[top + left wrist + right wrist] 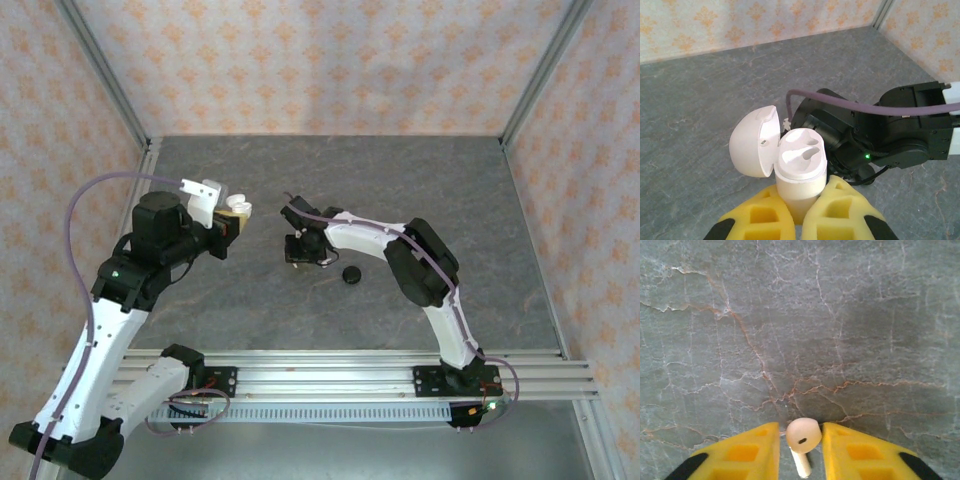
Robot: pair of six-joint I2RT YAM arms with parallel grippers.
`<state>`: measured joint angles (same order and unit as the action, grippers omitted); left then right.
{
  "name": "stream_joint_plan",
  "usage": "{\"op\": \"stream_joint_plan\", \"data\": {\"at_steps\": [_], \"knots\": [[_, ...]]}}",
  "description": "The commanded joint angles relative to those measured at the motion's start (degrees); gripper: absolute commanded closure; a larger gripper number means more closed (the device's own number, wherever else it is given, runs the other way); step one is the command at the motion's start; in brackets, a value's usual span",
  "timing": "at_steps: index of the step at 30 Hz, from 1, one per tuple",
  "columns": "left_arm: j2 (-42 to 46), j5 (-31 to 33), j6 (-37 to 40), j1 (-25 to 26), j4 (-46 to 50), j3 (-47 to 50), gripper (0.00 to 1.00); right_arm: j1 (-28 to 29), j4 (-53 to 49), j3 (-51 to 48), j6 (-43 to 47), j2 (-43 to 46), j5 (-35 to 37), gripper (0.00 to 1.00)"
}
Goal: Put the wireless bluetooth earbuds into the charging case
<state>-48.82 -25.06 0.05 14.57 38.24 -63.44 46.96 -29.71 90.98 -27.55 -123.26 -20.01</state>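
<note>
My left gripper (pixel 800 202) is shut on the base of an upright white charging case (pixel 801 170). Its lid (pixel 754 142) hangs open to the left and both sockets are empty. From above, the case (pixel 236 207) is at the left gripper (pixel 230 218), raised left of centre. My right gripper (pixel 800 429) is down at the table, its yellow fingers (pixel 855 447) on either side of a white earbud (pixel 803 436) with a short stem. The right finger touches the earbud and a thin gap shows on the left. From above, the right gripper (pixel 303 252) is beside the case.
A small round black object (pixel 351 275), possibly a black case, lies on the grey stone-patterned table (pixel 400 180) just right of the right gripper. The right arm's black wrist (pixel 880 130) is close behind the white case. Patterned walls enclose the table on three sides.
</note>
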Motion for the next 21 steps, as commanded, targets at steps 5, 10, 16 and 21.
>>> {"op": "stream_joint_plan", "data": {"at_steps": [5, 10, 16, 21], "knots": [[-0.7, -1.8, 1.0, -0.4, -2.4, 0.8, 1.0, -1.6, -9.1, 2.7, -2.2, 1.4, 0.2, 0.62], [0.3, -3.3, 1.6, -0.4, -2.4, 2.0, 1.0, -1.9, -12.4, 5.2, 0.7, 2.7, -1.4, 0.61], [1.9, -9.4, 1.8, -0.4, -4.4, 4.2, 1.0, -1.9, -21.6, 14.3, 6.8, -2.0, -0.7, 0.61], [2.7, -8.6, 2.2, -0.3, -4.2, 4.5, 1.0, -2.0, -25.6, 18.4, 5.5, -4.6, -0.8, 0.61]]}}
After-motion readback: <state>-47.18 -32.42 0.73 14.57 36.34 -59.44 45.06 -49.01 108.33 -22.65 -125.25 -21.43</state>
